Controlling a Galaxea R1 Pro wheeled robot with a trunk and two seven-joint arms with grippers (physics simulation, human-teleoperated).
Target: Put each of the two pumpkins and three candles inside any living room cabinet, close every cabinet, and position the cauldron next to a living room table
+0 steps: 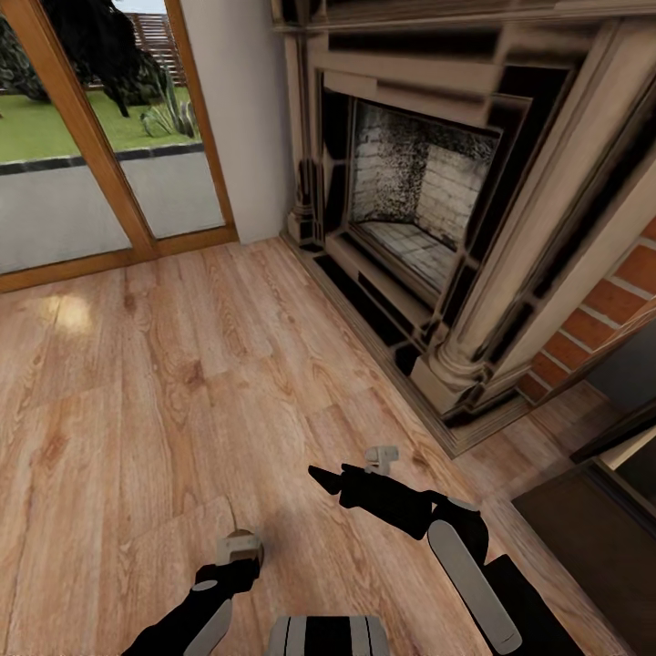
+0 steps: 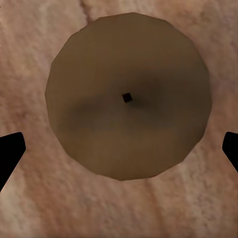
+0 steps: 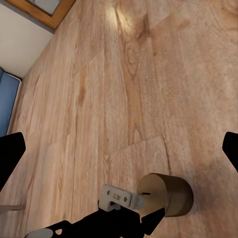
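Left gripper (image 1: 239,558) hangs over a candle (image 2: 128,96) on the wood floor (image 1: 137,383).
The candle stands upright near the fireplace (image 1: 428,200), between the wide-spread left fingers (image 2: 9,148), untouched. The right gripper's (image 1: 319,476) fingers also spread wide, holding nothing.

Counted: one candle (image 2: 129,96), brown and round, with one dark wick at its centre. Two grippers, namely the left gripper (image 1: 239,558) and the right gripper (image 1: 314,474), with two dark fingertips apiece (spread wide in both wrist views). One fireplace (image 1: 410,210) with a single firebox. Two glass panes in one wooden door frame (image 1: 100,164). One spiky plant (image 1: 169,114) out on the lawn. One patch of red brick wall (image 1: 601,319). One plank floor (image 1: 182,383).
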